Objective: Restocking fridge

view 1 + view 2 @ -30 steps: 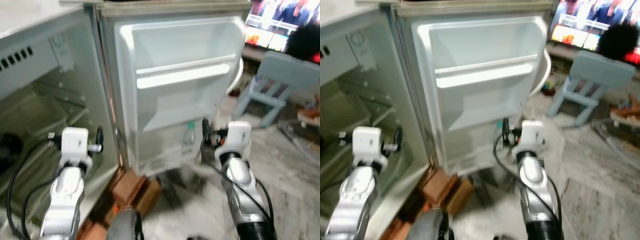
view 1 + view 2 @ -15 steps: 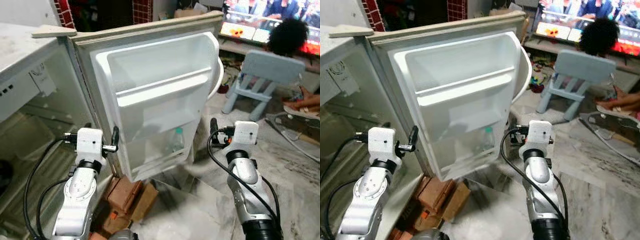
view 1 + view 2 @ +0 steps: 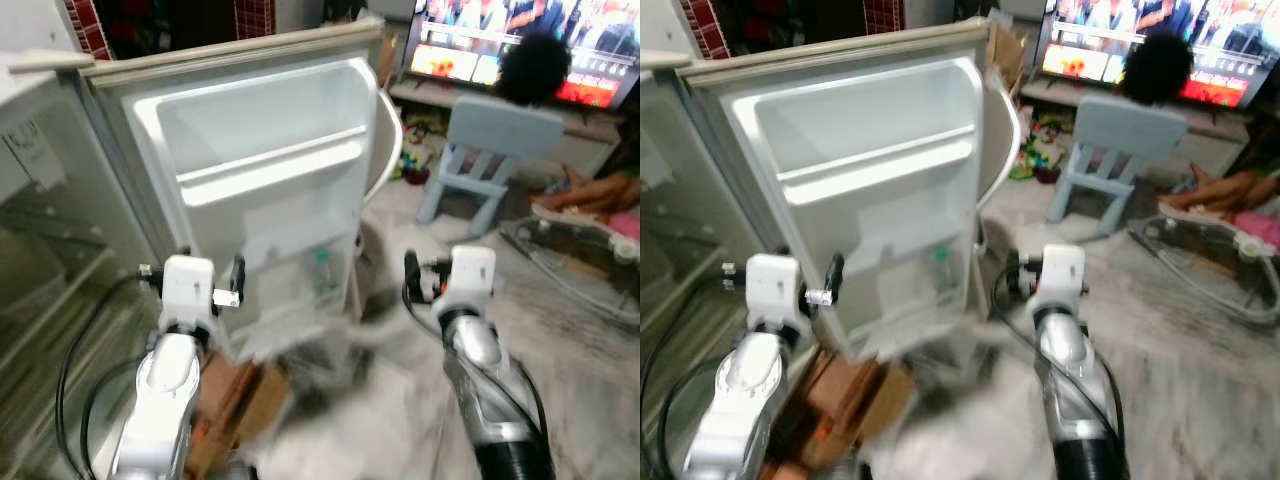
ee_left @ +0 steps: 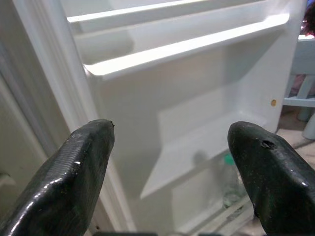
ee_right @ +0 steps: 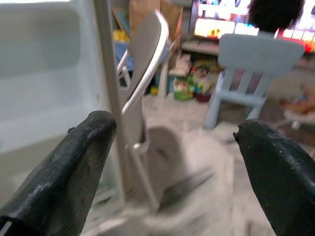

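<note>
The fridge door point(image 3: 260, 170) stands open, its white inside shelves facing me. A clear bottle with a green cap point(image 3: 322, 275) stands in the lowest door shelf; the bottle point(image 4: 229, 182) is also seen past my left fingers. My left gripper point(image 4: 171, 128) is open and empty, held in front of the door's hinge side, short of the shelves. My right gripper point(image 5: 172, 123) is also open and empty, held out past the door's free edge and pointing at the room. The fridge's inner compartment point(image 3: 50, 290) lies to my left.
Bricks point(image 3: 240, 395) prop up the fridge's base. A white folding chair point(image 5: 142, 64) leans behind the door. Further right are a pale blue child's chair point(image 3: 490, 150), a lit TV point(image 3: 520, 50), a person point(image 3: 530, 65) sitting on the floor, and cables point(image 3: 575, 275) on the marble floor.
The whole picture has slid left, so the camera has turned right and more of the room shows. Both arms have moved, still raised, with open fingers.
</note>
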`<state>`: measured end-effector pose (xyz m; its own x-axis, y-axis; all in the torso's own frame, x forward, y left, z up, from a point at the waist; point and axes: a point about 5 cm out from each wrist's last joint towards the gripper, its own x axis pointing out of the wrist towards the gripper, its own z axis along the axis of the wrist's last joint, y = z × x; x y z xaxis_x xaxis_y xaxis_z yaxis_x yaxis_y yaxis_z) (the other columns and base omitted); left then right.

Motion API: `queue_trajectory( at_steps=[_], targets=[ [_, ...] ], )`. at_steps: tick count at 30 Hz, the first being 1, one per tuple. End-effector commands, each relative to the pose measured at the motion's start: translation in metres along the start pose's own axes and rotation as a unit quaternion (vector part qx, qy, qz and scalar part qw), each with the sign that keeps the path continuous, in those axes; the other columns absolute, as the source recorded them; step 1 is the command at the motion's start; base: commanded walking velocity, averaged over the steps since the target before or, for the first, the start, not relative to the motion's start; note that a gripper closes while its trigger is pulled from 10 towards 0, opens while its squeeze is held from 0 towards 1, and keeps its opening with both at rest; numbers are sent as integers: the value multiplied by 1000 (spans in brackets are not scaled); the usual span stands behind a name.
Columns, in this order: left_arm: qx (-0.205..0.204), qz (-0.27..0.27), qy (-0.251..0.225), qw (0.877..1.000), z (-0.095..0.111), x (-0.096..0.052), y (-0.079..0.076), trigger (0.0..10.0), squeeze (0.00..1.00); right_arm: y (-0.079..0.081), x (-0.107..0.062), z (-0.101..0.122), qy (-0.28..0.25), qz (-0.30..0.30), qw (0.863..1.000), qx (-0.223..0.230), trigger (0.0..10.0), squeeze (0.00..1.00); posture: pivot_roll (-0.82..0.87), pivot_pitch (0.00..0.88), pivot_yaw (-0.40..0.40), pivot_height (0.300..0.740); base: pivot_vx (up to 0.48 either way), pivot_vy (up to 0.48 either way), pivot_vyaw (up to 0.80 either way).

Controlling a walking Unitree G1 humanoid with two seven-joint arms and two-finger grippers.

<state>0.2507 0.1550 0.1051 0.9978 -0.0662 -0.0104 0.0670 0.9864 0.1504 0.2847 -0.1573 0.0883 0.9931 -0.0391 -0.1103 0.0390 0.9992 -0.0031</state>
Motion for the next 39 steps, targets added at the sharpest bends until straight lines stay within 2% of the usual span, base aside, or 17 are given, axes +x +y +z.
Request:
queue_trajectory(
  at_steps=[1,4,12,16,20,24,26,31,39],
  targets=[
    [8,2,1,1000,0,1,3,10000,0,9,3,12,-22,16,1000,5,10000,0,83,14,-47,740,0,-465,0],
    [11,4,0,1000,-1,2,4,10000,0,10,3,11,-8,24,1000,12,10000,0,84,14,-49,740,0,-459,0],
    [28,14,-12,999,6,12,10,10000,0,11,11,25,-35,25,999,25,10000,0,83,24,-36,740,234,-379,255],
    [35,20,-11,999,7,13,14,10000,0,16,14,31,-48,40,998,6,10000,0,80,32,-19,740,382,-287,0],
    [39,13,-12,999,6,13,9,10000,0,25,14,31,-48,58,997,6,10000,0,84,31,-19,740,414,-120,0],
    [38,10,-13,999,7,14,6,10000,0,28,12,30,-50,72,996,10,10000,0,88,31,-22,740,413,-60,0],
    [38,9,-12,999,7,14,5,10000,0,28,9,30,-60,76,995,4,10000,0,92,30,-24,740,414,-120,744],
    [43,16,2,999,2,12,7,10000,0,26,7,30,-65,72,995,31,10000,0,89,39,-15,740,416,0,775],
    [59,15,21,998,-6,7,15,10000,0,15,3,23,-66,49,996,23,10000,0,94,20,18,740,416,-30,752]
  ],
)
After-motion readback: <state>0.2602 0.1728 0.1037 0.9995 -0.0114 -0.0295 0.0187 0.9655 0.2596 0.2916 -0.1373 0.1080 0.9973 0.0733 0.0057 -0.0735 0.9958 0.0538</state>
